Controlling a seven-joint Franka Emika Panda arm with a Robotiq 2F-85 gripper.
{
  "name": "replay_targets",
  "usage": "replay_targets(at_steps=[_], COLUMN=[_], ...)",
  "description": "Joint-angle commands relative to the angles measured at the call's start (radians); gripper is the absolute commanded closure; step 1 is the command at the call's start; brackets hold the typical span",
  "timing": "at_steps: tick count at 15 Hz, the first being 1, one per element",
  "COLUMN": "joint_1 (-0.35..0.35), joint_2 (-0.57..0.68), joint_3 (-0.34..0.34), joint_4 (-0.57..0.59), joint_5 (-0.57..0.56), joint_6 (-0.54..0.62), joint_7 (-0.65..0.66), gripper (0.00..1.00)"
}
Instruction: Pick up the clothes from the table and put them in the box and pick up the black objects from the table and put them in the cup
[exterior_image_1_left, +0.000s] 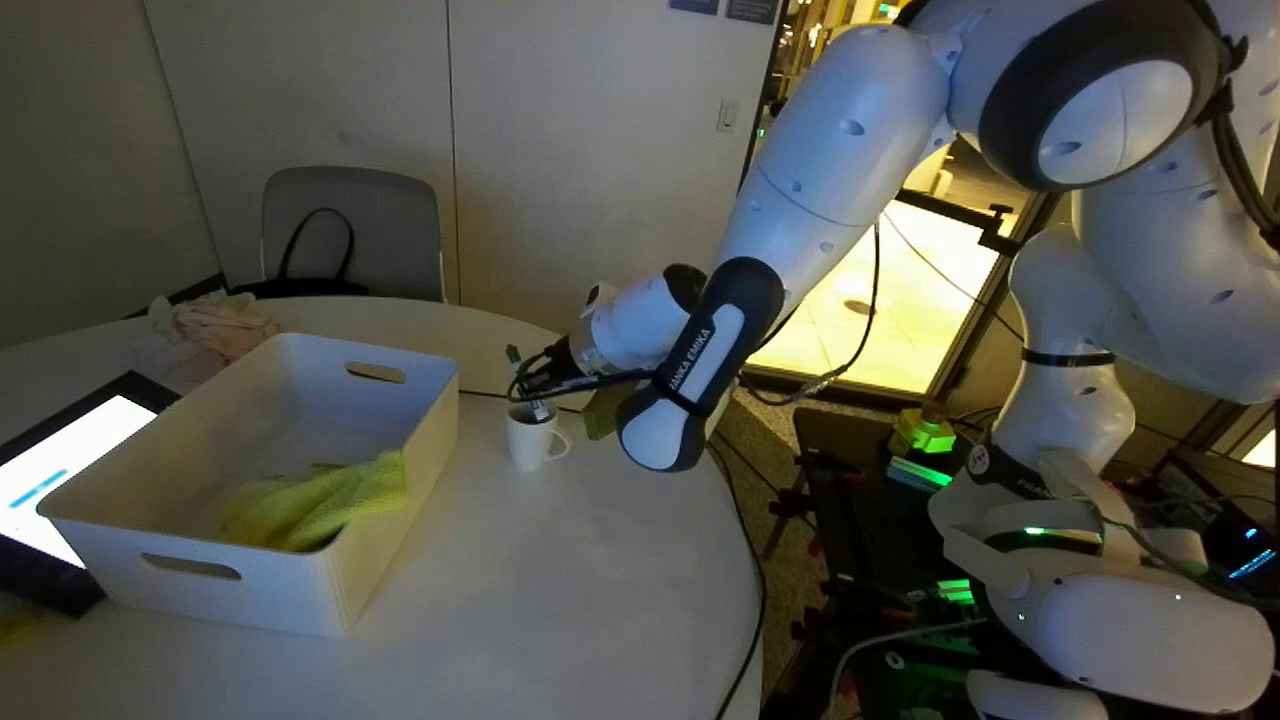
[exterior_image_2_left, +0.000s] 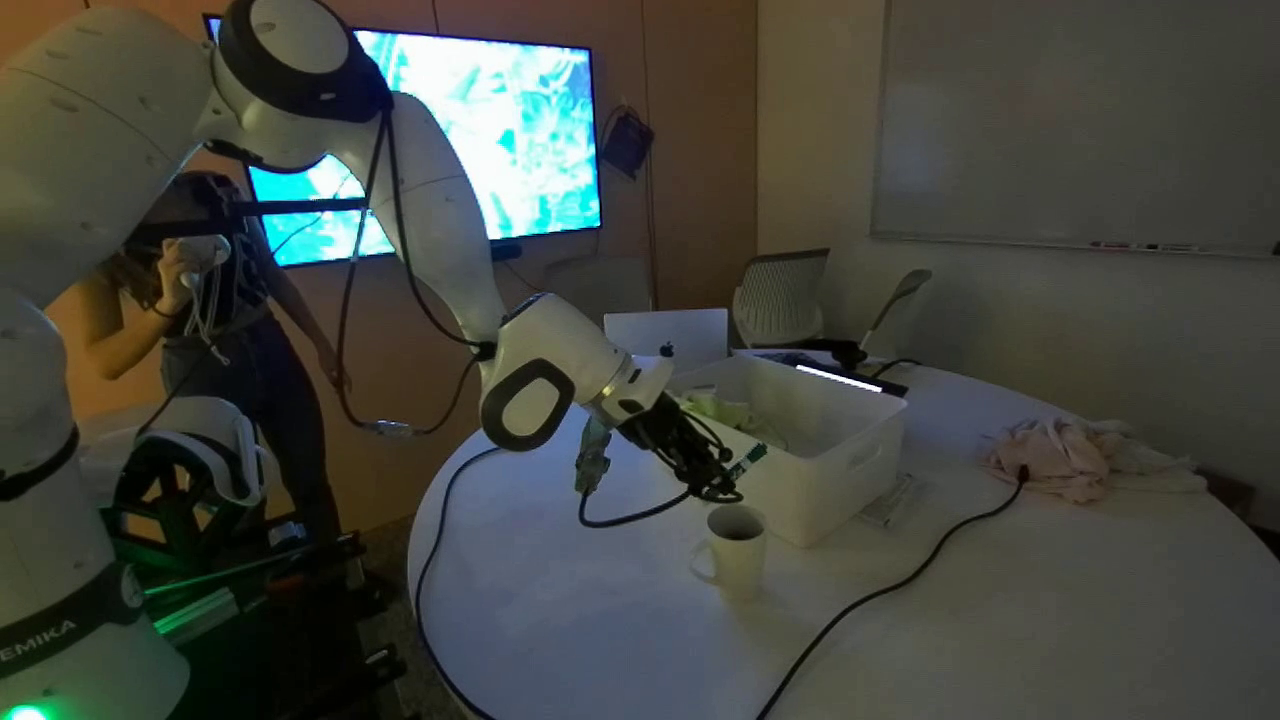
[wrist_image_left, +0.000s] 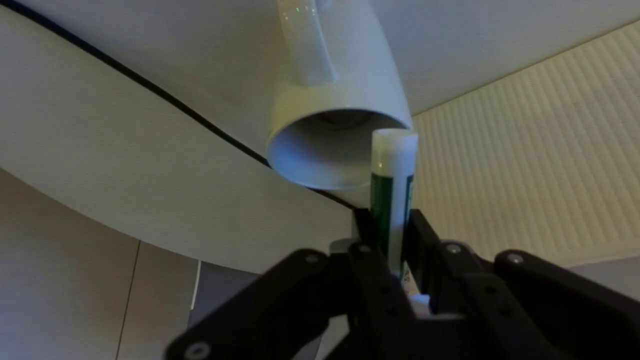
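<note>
My gripper is shut on a white and green marker. The marker also shows in both exterior views, tilted. Its white end overlaps the right rim of the white mug in the wrist view; it looks just above the mouth. The mug stands upright on the table in both exterior views, below my gripper. The white box holds a yellow-green cloth, partly draped up its wall. Pinkish clothes lie on the table. I see no loose black object to pick.
The box wall stands close beside the mug. A lit screen lies against the box, and a laptop stands behind it. A black cable crosses the table. A person stands near the robot.
</note>
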Motion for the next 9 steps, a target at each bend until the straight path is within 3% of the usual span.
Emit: replay_targets(at_steps=[1, 9], joint_1=[0.103, 0.205], joint_2=[0.108, 0.214], joint_3=[-0.069, -0.121], joint_4=[0.048, 0.09], joint_5=[0.126, 0.32], joint_6=[0.074, 0.098], joint_7=[0.007, 0.0], gripper=[0.95, 0.95])
